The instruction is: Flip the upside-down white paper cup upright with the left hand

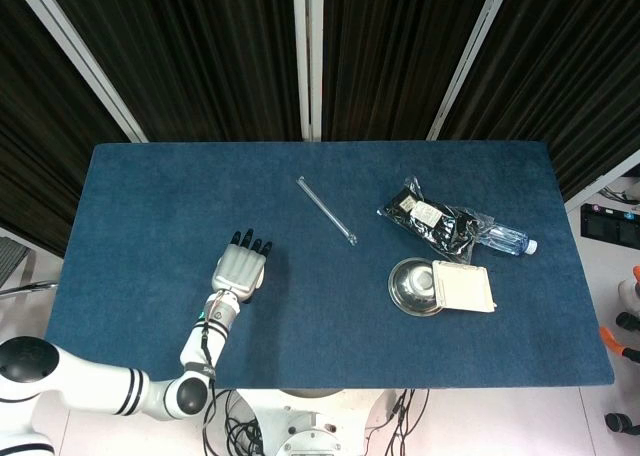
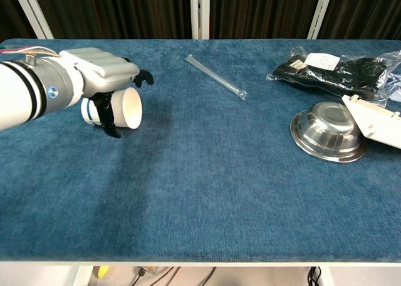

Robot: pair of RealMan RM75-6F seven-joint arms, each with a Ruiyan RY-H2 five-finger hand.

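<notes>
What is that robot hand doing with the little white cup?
The robot's left hand is reaching over the white paper cup, which lies on its side, with the open end facing the middle of the blue table. From the head view the hand hides the cup completely. The cup is not standing upright yet. Over on the other side sit a metal bowl, a thin clear stick and a black packet.
</notes>
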